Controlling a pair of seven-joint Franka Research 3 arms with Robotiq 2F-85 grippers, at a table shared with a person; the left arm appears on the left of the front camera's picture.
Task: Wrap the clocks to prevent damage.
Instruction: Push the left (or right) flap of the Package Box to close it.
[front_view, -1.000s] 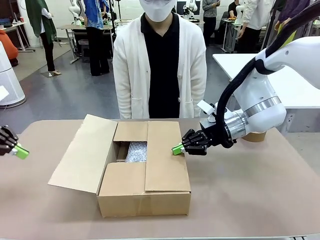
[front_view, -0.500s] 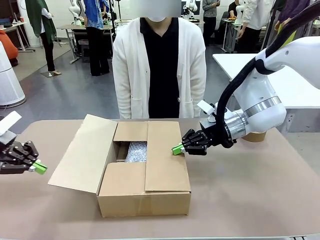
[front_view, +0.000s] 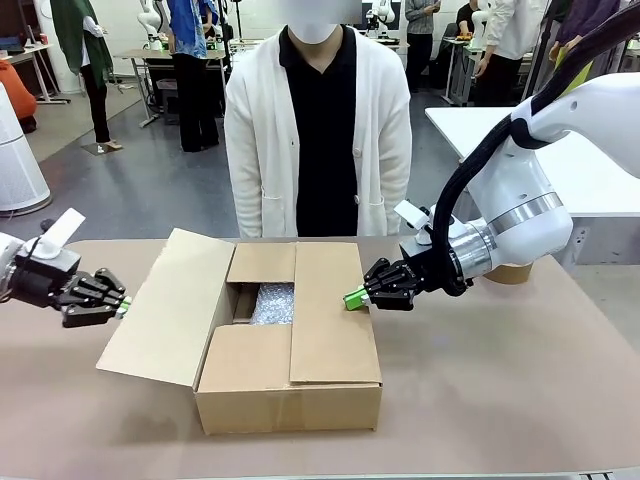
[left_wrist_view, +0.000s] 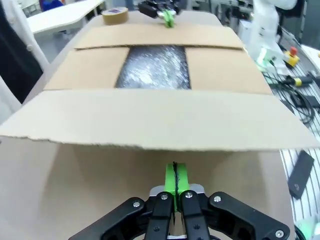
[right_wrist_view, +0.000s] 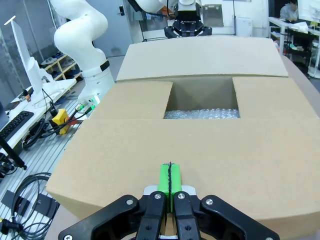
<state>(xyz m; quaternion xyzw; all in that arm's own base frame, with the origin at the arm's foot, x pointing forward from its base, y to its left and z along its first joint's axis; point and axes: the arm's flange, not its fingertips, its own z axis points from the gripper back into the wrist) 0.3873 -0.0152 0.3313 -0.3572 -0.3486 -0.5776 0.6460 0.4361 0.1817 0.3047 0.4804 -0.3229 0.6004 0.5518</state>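
Sitting in the middle of the table (front_view: 500, 400), the cardboard box (front_view: 290, 405) shows a patch of bubble wrap (front_view: 272, 302) through the gap in its top. We cannot make out the clocks themselves and judge them to be bundled under that wrap. Three flaps lie folded down over the opening: the two short ones and the long right flap (front_view: 330, 315). The long left flap (front_view: 165, 310) is open, leaning outward from its hinge on the box's left side, and its long axis runs from the robot's side toward the person (front_view: 318, 130) at the far edge. The left gripper (front_view: 122, 303) has its green pads pressed together on nothing. It sits just outside the flap's free edge and points right, at the flap's underside. The right gripper (front_view: 353, 297), likewise pinched shut and empty, appears to rest its tips on the outer edge of the folded right flap. A tape roll (left_wrist_view: 115, 16) sits on the table beyond it. We judge the left arm the nearer one to close the open flap, by pushing it up and rightward over the bubble wrap.
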